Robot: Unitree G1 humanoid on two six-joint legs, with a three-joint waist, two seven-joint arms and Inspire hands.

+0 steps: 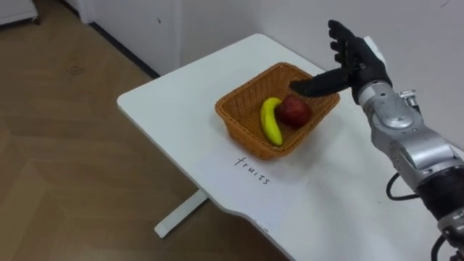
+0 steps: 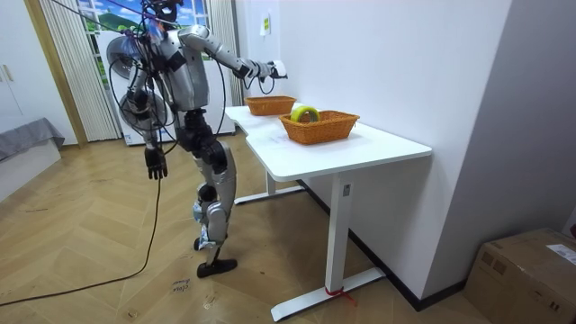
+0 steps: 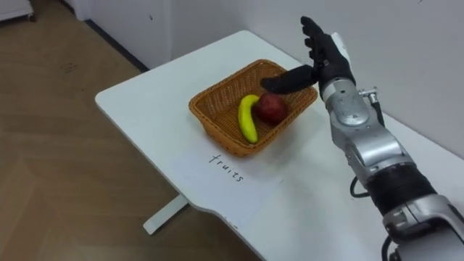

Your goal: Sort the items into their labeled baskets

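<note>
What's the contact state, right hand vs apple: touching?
Cannot tell. In both eye views the thumb of the open right hand overlaps the top of the apple; neither shows contact or a gap plainly.

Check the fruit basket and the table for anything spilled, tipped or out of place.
Nothing stands out. The basket sits upright on the white table, with the banana and the red apple lying inside it. The right hand hovers open above its far side.

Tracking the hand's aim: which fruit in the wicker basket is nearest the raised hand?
The round red apple, just under the open right hand's thumb; the yellow banana lies beside it, farther from the hand.
</note>
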